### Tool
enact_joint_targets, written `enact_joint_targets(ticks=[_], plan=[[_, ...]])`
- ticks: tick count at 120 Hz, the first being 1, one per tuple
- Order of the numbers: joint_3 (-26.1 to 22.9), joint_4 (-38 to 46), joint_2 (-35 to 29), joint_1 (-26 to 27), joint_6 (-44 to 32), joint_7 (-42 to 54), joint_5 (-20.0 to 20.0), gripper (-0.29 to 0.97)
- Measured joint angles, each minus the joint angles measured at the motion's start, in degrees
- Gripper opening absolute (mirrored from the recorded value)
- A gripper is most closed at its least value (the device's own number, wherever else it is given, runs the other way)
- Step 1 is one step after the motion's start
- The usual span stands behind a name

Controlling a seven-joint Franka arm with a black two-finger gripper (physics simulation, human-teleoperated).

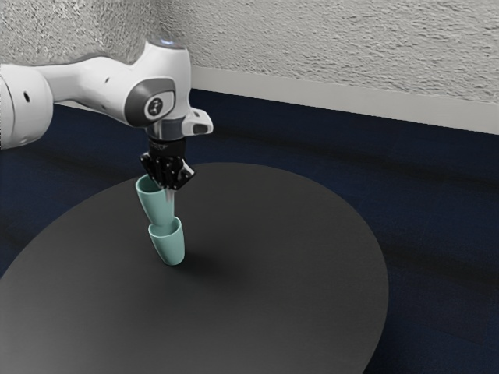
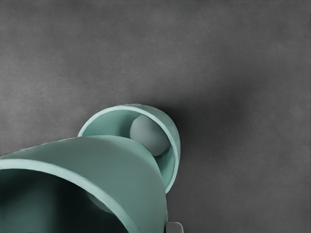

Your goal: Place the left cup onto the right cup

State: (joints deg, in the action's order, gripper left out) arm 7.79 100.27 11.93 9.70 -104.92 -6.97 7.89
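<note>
Two green cups | lower cup (image 1: 168,243) stands on the dark round surface (image 1: 296,265) | upper cup (image 1: 152,204) leans, its bottom poked into the lower cup | gripper (image 1: 167,187) right above it, fingers close together, pinching the upper cup's rim | blue floor (image 1: 421,179) behind

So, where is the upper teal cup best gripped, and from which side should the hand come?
Grip the upper cup by its rim wall, coming from above, one finger inside and one outside, as the gripper does. Its mouth faces up and is open, while its tapered base already sits in the lower cup.
</note>
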Motion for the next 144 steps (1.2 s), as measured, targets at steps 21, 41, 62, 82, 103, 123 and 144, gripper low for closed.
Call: enact_joint_targets(ticks=[21,41,62,82,103,123,144], plan=[[0.07,-0.91,1.32,-0.09,-0.21,0.02,0.0,-0.08],[0.14,-1.48,2.14,-0.18,-0.3,0.06,-0.01,-0.08],[0.14,-1.75,2.7,-0.35,-0.35,0.09,-0.01,-0.08],[0.2,-1.97,3.04,-0.45,-0.37,0.11,-0.02,-0.08],[0.2,-1.98,3.15,-0.46,-0.37,0.17,-0.06,-0.04],[0.2,-1.98,3.16,-0.46,-0.33,0.24,-0.25,0.06],[0.21,-1.98,3.09,-0.46,-0.21,0.3,-0.51,0.18]])
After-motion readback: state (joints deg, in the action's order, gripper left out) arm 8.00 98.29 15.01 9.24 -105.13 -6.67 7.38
